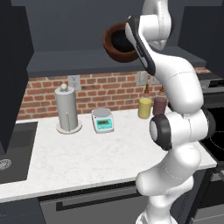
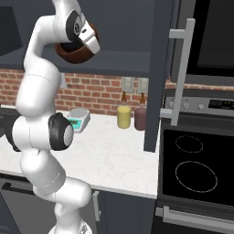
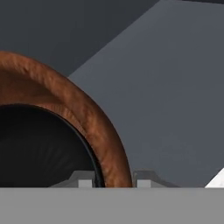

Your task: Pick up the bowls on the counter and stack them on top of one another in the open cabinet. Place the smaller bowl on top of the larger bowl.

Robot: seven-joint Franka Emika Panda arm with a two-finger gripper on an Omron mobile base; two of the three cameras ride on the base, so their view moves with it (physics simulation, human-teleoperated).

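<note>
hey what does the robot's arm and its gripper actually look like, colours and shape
The arm is glossy white, built of rounded, bulbous segments with dark grey to black round caps and bands at the joints. No cables show. The gripper ends in two small grey fingertips.

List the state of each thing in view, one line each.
larger bowl: lifted, tilted, rim pinched by the tool, at the open cabinet.
tool: shut on the bowl's rim, one finger inside, one outside.
open cabinet: door swung open, shelf bare where visible.
yellow jar: upright on the counter, beside the maroon jar.
scale: flat on the counter.
paper towel holder: upright.
</note>
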